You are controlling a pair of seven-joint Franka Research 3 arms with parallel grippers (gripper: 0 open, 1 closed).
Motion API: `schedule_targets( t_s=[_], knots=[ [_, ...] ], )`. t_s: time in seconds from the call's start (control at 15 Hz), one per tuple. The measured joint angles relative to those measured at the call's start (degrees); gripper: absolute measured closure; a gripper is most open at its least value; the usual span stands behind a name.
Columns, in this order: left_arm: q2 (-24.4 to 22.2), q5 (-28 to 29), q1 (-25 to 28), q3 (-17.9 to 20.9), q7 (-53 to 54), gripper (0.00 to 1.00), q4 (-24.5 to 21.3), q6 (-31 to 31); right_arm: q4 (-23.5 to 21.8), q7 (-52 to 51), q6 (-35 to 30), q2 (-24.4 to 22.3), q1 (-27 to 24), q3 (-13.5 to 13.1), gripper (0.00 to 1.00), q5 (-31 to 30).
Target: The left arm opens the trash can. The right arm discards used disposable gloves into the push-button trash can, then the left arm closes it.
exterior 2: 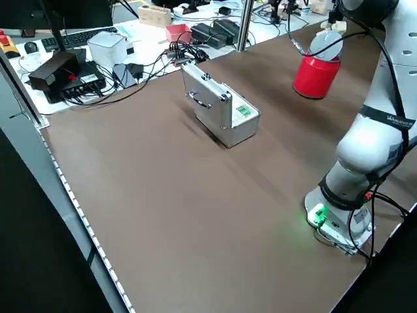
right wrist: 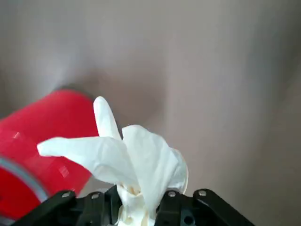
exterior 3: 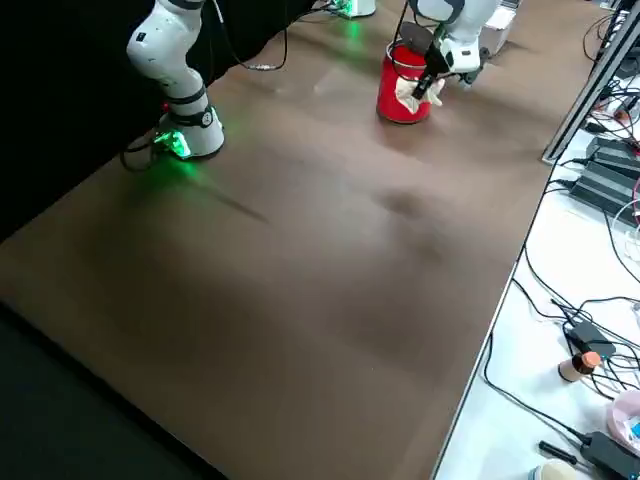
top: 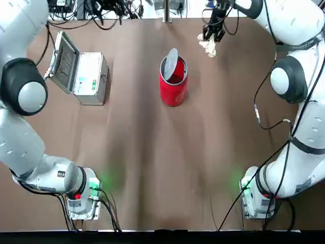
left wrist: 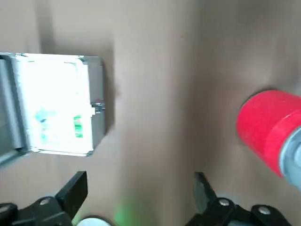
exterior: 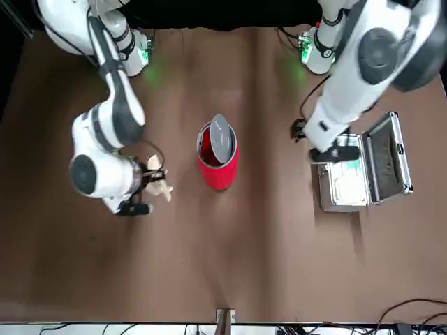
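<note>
The red trash can (top: 173,87) stands mid-table toward the far side, its round silver lid (top: 171,62) tipped up so the inside shows. My right gripper (top: 213,31) hangs above the table, to the right of the can and a little beyond it. It is shut on the used disposable gloves (top: 208,47), a cream-white wad that dangles below the fingers (right wrist: 127,160) beside the can's wall (right wrist: 42,136). My left gripper (left wrist: 138,181) is held high and open, looking down on the can (left wrist: 263,127) and the metal box, with nothing between its fingers.
A silver metal box (top: 87,79) with its hinged lid raised sits to the left of the can. Cables (top: 109,11) and a metal post (top: 166,10) line the far edge. The two arm bases (top: 84,195) (top: 259,195) stand at the near corners.
</note>
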Motion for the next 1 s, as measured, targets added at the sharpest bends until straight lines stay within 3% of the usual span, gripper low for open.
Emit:
schedule_targets(
  t_s=[0.2,0.4,1.0],
  knots=[
    [-3.09,-0.12,5.42,-0.03,8.12,0.00,-0.01,-3.31,-0.06,4.65,-2.65,0.00,4.55,0.19,0.88,5.44],
    [-4.93,-0.16,9.06,-0.04,13.28,0.00,-0.01,-3.60,-0.07,6.23,-2.79,0.00,5.82,0.17,0.88,11.80],
    [-6.30,-0.69,17.62,0.58,18.83,0.00,-0.90,-3.80,-0.46,9.52,-3.01,0.08,9.28,0.25,0.88,16.81]
  ],
)
